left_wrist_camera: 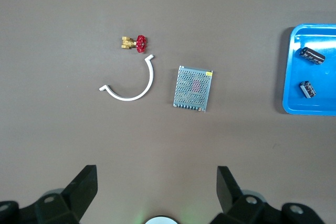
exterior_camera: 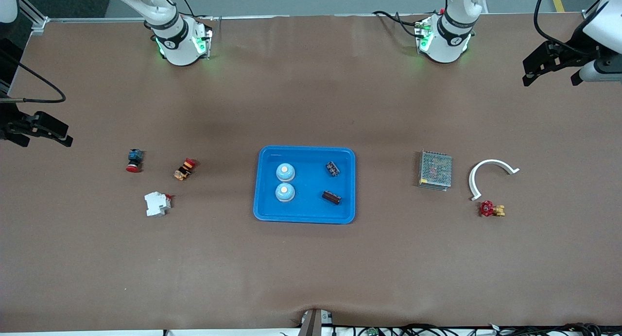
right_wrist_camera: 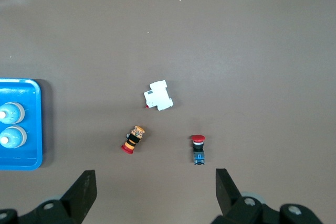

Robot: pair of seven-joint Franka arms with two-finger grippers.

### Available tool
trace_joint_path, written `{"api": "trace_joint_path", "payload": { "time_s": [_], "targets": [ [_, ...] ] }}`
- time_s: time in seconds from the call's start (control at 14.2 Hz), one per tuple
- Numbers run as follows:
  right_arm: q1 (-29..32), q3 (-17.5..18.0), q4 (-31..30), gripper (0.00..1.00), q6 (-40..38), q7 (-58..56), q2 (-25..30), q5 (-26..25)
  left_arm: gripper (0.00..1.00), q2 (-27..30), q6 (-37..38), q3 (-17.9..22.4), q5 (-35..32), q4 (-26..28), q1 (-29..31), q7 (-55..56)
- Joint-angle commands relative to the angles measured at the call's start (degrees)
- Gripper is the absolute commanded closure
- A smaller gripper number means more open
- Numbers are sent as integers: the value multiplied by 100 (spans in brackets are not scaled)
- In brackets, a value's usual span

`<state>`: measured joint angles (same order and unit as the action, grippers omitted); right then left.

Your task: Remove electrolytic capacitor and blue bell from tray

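With both arms pulled back to the desk's ends, the left hand (exterior_camera: pixel 554 69) hangs over bare brown desk (exterior_camera: pixel 311 263) at the left arm's end, fingers apart and holding nothing; the right hand (exterior_camera: pixel 36 129) is the same at the right arm's end. The shallow blue plastic tray (exterior_camera: pixel 305 216) sits mid-desk holding 2 pale-blue dome bells with white buttons (exterior_camera: pixel 285 171) (exterior_camera: pixel 285 192) side by side and 2 dark cylindrical capacitors (exterior_camera: pixel 332 168) (exterior_camera: pixel 331 197), apart from each other. Toward the left arm's end: a perforated metal power supply box (exterior_camera: pixel 435 170), a white curved plastic clip (exterior_camera: pixel 490 175), a brass valve with red handwheel (exterior_camera: pixel 492 209). Toward the right arm's end: a red-capped blue pushbutton (exterior_camera: pixel 134 160), an orange-black switch with red tip (exterior_camera: pixel 184 169), a white circuit breaker (exterior_camera: pixel 157 203).
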<state>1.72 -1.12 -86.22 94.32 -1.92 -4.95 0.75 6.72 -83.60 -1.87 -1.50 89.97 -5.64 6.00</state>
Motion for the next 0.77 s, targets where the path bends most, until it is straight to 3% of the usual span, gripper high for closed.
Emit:
{"api": "trace_joint_path", "payload": {
  "time_s": [0.0, 0.42, 0.7],
  "targets": [
    [13, 16, 8, 0, -45, 25, 12, 48, 0, -4, 115, -33, -35, -85, 10, -64],
    [-22, 16, 8, 0, -62, 60, 12, 57, 0, -109, 115, -24, -8, -68, 28, -73],
    [-548, 24, 17, 0, -124, 1050, 38, 92, 0, -153, 115, -24, 1, -59, 19, -55]
  ]
}}
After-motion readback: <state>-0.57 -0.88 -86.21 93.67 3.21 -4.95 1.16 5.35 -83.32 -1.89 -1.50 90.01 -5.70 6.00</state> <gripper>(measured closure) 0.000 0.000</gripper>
